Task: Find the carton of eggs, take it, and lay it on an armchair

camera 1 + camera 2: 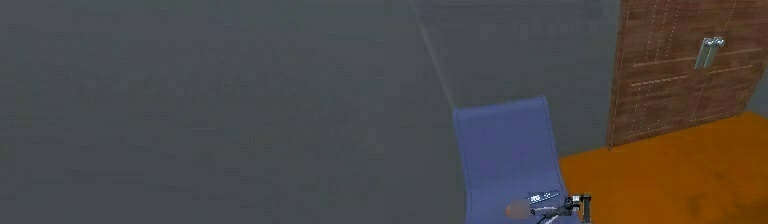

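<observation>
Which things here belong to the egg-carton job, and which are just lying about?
Job:
- blue armchair
- gripper, seen against the chair's seat
- pale brownish blob at the gripper's far end, possibly the carton; I cannot tell whether it is held

Lying about:
- wooden door with its metal handle
- orange floor
- grey wall

In the arm side view a brown panelled door with a metal handle stands at two o'clock, orange floor at four, grey wall at eleven.
</observation>
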